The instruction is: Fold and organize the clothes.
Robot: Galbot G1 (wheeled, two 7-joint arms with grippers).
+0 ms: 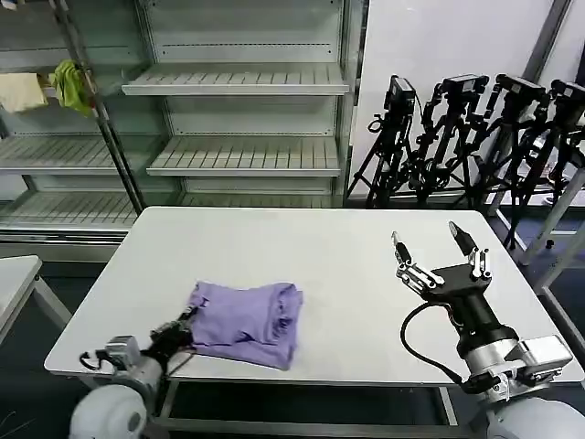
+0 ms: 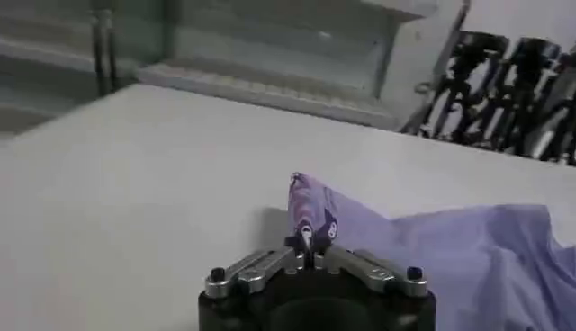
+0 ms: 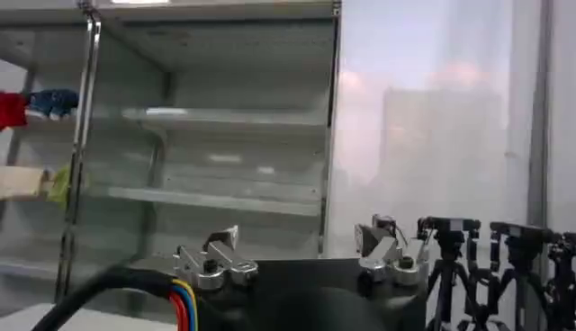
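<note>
Left gripper [image 1: 183,331] pinching the lavender T-shirt's [image 1: 247,322] edge — moving the shirt to the left.

The shirt lies bunched and partly folded on the white table [image 1: 302,265], near its front edge at about 7 o'clock from the table's middle. In the left wrist view the fingertips [image 2: 307,239] are closed on a raised corner of fabric where the darker print shows. The right gripper [image 1: 437,249] hovers above the table at 4 o'clock, jaws spread wide and holding nothing. Next, I judge, the whole bundle must be carried to the table's left end — the rumpled layers may drag. Empty shelving [image 1: 242,119] and camera tripods [image 1: 475,137] stand behind, clear of the work.
</note>
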